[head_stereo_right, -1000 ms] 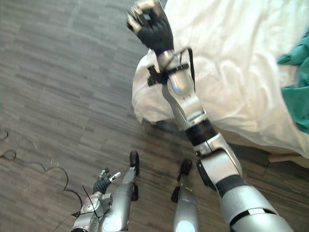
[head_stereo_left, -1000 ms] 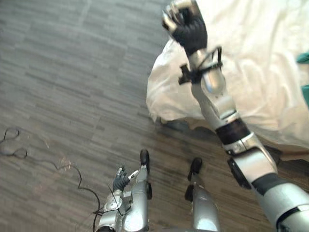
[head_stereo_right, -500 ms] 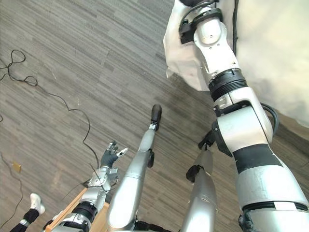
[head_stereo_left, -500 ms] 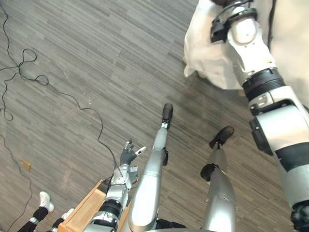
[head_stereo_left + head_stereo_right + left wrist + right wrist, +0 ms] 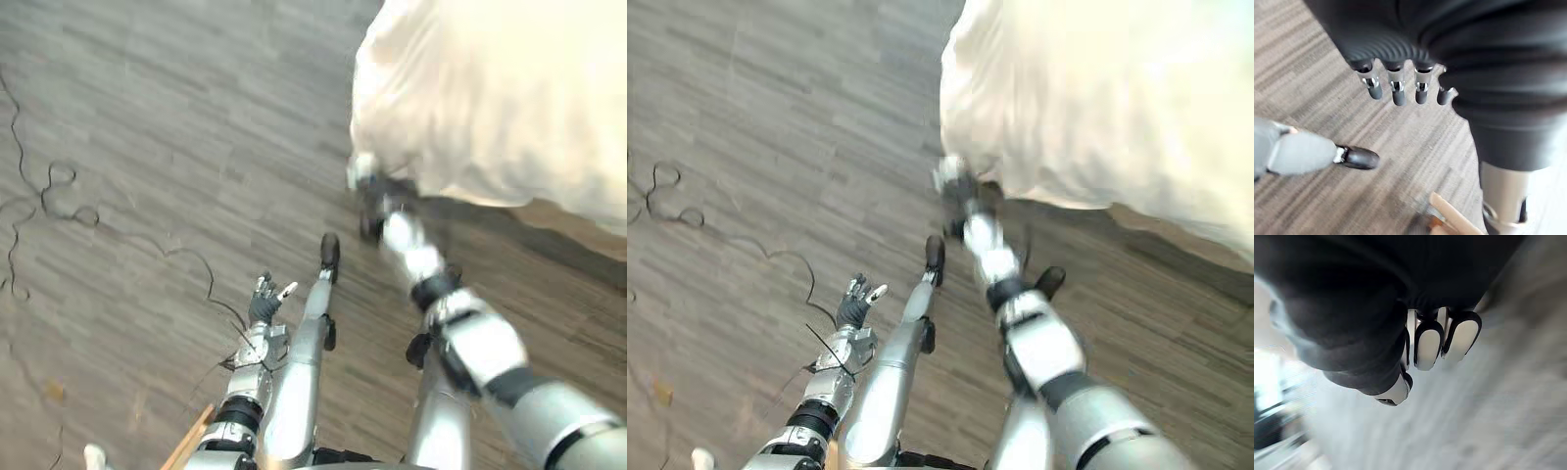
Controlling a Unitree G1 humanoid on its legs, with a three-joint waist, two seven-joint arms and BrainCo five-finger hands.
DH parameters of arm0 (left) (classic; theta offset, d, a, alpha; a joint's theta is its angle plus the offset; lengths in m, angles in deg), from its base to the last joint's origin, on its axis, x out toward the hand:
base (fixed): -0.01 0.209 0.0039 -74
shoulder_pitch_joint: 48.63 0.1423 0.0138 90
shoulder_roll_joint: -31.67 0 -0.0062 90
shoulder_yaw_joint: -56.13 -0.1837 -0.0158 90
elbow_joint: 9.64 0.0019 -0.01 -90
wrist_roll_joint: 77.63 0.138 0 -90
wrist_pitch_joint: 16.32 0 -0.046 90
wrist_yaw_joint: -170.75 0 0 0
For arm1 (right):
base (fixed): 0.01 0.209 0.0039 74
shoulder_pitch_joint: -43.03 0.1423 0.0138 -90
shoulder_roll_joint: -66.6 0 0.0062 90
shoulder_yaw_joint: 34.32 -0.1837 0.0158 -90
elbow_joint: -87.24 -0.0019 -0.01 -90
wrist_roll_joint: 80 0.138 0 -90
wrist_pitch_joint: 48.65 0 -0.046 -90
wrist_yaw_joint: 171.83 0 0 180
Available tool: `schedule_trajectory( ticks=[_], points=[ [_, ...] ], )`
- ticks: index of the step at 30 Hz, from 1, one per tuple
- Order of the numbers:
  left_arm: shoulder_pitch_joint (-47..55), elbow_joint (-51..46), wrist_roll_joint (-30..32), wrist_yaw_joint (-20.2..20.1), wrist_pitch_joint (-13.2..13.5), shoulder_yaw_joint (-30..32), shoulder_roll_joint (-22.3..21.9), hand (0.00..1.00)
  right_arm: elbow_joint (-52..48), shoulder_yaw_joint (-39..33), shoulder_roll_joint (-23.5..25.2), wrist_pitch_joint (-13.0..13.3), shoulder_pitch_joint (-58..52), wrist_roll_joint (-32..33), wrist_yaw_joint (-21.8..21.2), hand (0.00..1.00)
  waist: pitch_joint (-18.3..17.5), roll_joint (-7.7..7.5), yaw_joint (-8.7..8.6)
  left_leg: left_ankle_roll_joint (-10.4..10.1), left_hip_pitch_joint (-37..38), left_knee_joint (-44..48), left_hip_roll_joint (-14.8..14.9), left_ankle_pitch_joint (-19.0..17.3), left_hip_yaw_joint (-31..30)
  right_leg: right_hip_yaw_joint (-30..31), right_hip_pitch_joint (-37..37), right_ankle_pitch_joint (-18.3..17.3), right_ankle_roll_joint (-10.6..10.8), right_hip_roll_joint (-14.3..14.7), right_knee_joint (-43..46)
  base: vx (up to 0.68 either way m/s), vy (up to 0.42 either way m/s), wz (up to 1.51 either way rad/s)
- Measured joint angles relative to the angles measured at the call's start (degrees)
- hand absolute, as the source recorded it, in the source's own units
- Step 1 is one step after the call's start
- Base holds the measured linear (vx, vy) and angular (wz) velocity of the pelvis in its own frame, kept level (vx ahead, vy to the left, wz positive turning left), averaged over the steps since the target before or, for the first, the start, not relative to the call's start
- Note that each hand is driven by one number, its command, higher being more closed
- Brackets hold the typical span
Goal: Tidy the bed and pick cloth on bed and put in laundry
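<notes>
Left eye view: the robot's right hand (image 5: 368, 191) is down now, low beside the left corner of the rumpled white bed sheet (image 5: 490, 98). A second ago it was raised high over the bed in a fist. Whether it touches the hanging sheet, I cannot tell. Right wrist view: its fingers (image 5: 1427, 342) are curled into the palm with nothing between them, so no cloth has come away. The left hand (image 5: 263, 302) hangs low over the grey wood-plank floor (image 5: 127, 147), fingers (image 5: 1396, 93) straight and relaxed, empty too. The head has swung as well, so the bed's shift across the picture is the camera's doing. The teal cloth lay at the bed's right edge a second ago; where it lies now, I cannot tell. My read: the pick is not begun, and this drop looks like the arm being lowered back to the robot's side.
</notes>
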Motion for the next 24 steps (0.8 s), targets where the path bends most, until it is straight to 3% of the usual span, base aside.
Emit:
schedule_trajectory(
  ticks=[1, 2, 5, 9, 12, 18, 19, 24],
  points=[
    [0.49, 0.03, 0.02, -0.15, -0.48, 0.24, 0.03, 0.00, -0.06, -1.42, 0.25, -0.21, -2.73, -0.01, 0.00, 1.00, -0.38, -0.70, -0.85, -0.37, 1.29, 0.00, 0.09, -0.49, 0.43, 0.22, 0.90, -0.44, -0.09, 0.01, 0.22, 0.05, -0.072, -0.26],
    [1.49, 0.22, 0.02, -0.44, -0.81, 0.39, 0.16, 0.00, -1.00, -3.11, 0.16, -0.38, -7.03, -0.28, -0.09, 0.00, -1.23, -2.03, -1.85, -0.41, 4.31, -0.02, 0.44, -1.45, 1.48, 1.15, 2.88, -1.19, -0.12, 0.34, 0.55, 0.05, -0.088, -0.33],
    [4.19, 1.31, -0.01, -0.95, -2.22, -0.03, 1.14, 0.00, -9.09, -8.45, 0.33, -0.13, -16.75, -1.76, -0.56, 0.00, -7.61, -4.45, -2.97, -0.94, 10.82, -0.04, 1.63, -3.47, 4.74, 3.15, 7.74, -2.17, -0.13, 1.81, -0.41, 0.08, -0.105, -0.46],
    [7.62, 4.66, 0.18, -0.94, -3.12, -1.06, 1.60, 0.00, -13.03, -11.77, 0.11, 0.74, -22.51, -3.76, -0.45, 0.00, -15.23, -4.58, -4.82, -1.33, 17.86, -0.14, 2.19, -5.66, 7.11, 4.76, 14.61, -2.40, -0.06, 3.22, -3.50, 0.12, -0.085, -0.29],
    [9.14, 9.39, 4.80, -0.98, -4.64, -1.41, 3.01, 0.00, -11.16, -13.43, -0.23, 0.27, -24.86, -5.97, -0.55, 0.00, -17.65, -4.63, -7.13, -1.63, 22.18, -0.41, 1.98, -7.31, 7.77, 5.45, 19.48, -2.25, 0.15, 3.42, -6.24, 0.11, -0.034, -0.17],
    [12.02, 14.52, 10.89, -0.86, -7.20, -2.24, 6.91, 0.00, -6.00, -16.07, -0.07, -1.82, -28.21, -8.92, -0.61, 0.00, -18.43, -5.57, -8.08, -2.42, 27.94, -0.01, 2.35, -9.59, 12.33, 9.71, 22.35, -1.43, 0.31, 4.46, -6.67, 0.09, -0.015, -0.37],
    [13.08, 14.52, 11.01, -0.85, -7.46, -2.14, 7.76, 0.00, -5.44, -17.20, -0.29, -1.82, -28.11, -8.97, -0.60, 0.00, -18.42, -5.53, -8.89, -2.80, 29.29, 0.00, 2.86, -10.17, 13.27, 9.84, 22.65, -1.95, -0.15, 4.95, -5.49, 0.07, -0.019, -0.44],
    [13.69, 14.48, 11.21, -0.87, -7.91, 0.03, 8.87, 0.00, -4.94, -18.79, -1.89, -2.23, -29.59, -9.05, -0.50, 0.00, -18.63, -5.95, -9.41, -3.62, 31.45, 4.47, 4.71, -14.52, 16.12, 9.29, 23.83, -3.39, -2.69, 6.50, -4.45, 0.05, -0.041, -0.40]
  ],
)
